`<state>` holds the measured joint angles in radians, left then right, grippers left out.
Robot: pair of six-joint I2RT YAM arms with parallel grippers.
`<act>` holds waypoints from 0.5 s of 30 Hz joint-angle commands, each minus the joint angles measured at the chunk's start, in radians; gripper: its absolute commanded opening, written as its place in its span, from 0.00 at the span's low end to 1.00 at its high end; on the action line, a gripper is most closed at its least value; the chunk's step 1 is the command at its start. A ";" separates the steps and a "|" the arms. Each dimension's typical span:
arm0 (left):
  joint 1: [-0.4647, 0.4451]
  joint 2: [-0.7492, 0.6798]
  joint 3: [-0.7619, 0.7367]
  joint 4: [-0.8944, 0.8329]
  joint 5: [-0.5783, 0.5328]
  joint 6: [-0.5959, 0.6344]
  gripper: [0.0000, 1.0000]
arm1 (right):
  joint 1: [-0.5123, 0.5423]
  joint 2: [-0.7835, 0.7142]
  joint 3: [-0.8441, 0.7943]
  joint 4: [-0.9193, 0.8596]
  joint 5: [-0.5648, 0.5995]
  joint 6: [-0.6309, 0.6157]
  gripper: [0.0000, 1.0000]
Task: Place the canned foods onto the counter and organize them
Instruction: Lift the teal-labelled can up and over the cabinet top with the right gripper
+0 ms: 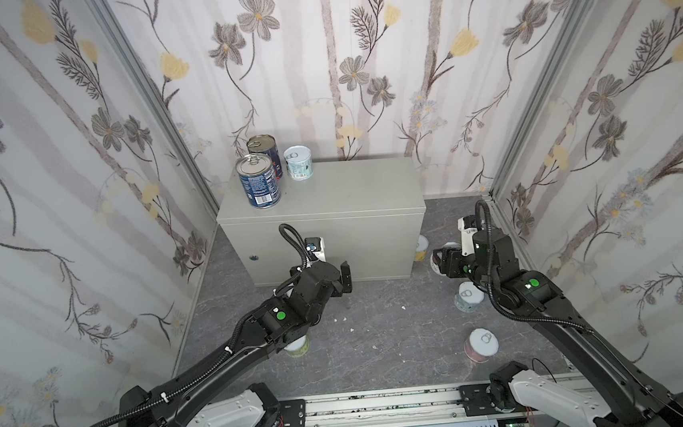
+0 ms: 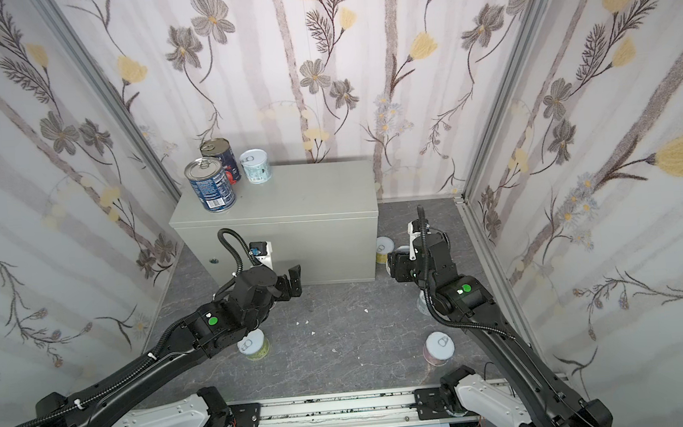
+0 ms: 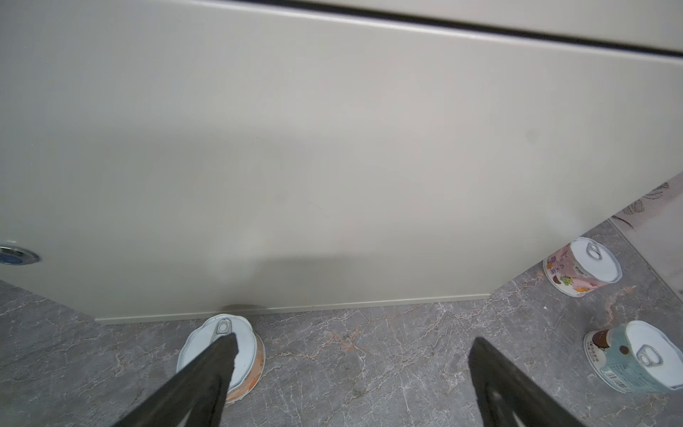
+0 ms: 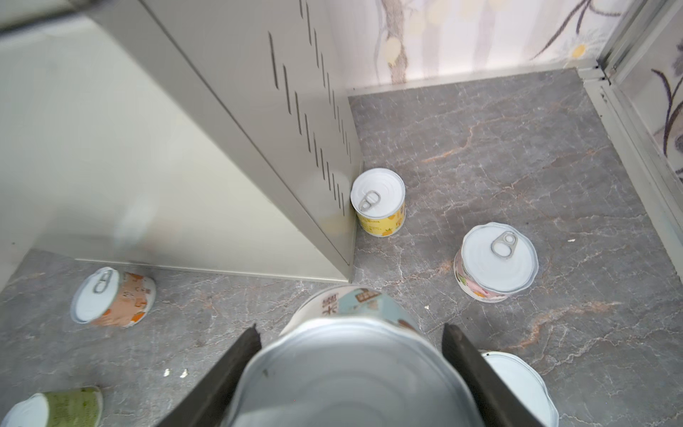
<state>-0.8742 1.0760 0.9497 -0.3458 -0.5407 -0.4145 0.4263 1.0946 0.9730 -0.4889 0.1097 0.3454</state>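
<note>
The grey counter (image 1: 329, 190) (image 2: 288, 193) carries two tall blue cans (image 1: 258, 181) (image 1: 265, 149) and a short pale-blue can (image 1: 298, 162) at its back left. My right gripper (image 4: 350, 328) (image 1: 439, 262) is shut on a short teal-labelled can (image 4: 354, 355), tilted with its bare bottom toward the wrist camera, off the floor by the counter's right front corner. My left gripper (image 3: 353, 342) (image 1: 347, 283) stands open and holds nothing, close to the counter's front face (image 3: 332, 166). An orange can (image 3: 221, 355) sits on the floor partly behind one of its fingers.
Other short cans stand on the marble floor: yellow (image 4: 377, 201) against the counter's right side, pink (image 4: 495, 262), a teal one (image 3: 635, 358), purple-pink (image 1: 482, 343) at front right, green (image 1: 298, 347) under the left arm. Wallpapered walls close in three sides.
</note>
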 commanded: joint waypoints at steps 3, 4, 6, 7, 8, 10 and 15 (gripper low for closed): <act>0.006 -0.015 0.009 -0.025 -0.044 0.042 1.00 | 0.012 -0.035 0.082 -0.020 -0.040 -0.035 0.49; 0.006 -0.020 0.007 -0.025 -0.041 0.042 1.00 | 0.015 -0.035 0.098 -0.034 -0.043 -0.039 0.48; 0.006 -0.033 0.000 -0.027 -0.037 0.039 1.00 | 0.023 -0.032 0.135 -0.062 -0.045 -0.047 0.48; 0.006 -0.038 -0.003 -0.028 -0.035 0.039 1.00 | 0.029 -0.034 0.149 -0.069 -0.045 -0.050 0.48; 0.006 -0.044 -0.003 -0.032 -0.033 0.039 1.00 | 0.036 -0.034 0.163 -0.078 -0.044 -0.054 0.48; 0.006 -0.054 0.002 -0.042 -0.031 0.040 1.00 | 0.046 -0.036 0.187 -0.087 -0.044 -0.057 0.48; 0.006 -0.055 0.043 -0.090 -0.021 0.045 1.00 | 0.073 -0.020 0.259 -0.110 -0.045 -0.076 0.48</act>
<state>-0.8684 1.0210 0.9665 -0.4061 -0.5529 -0.3729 0.4900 1.0649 1.1957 -0.6346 0.0666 0.2935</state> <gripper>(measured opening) 0.997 0.682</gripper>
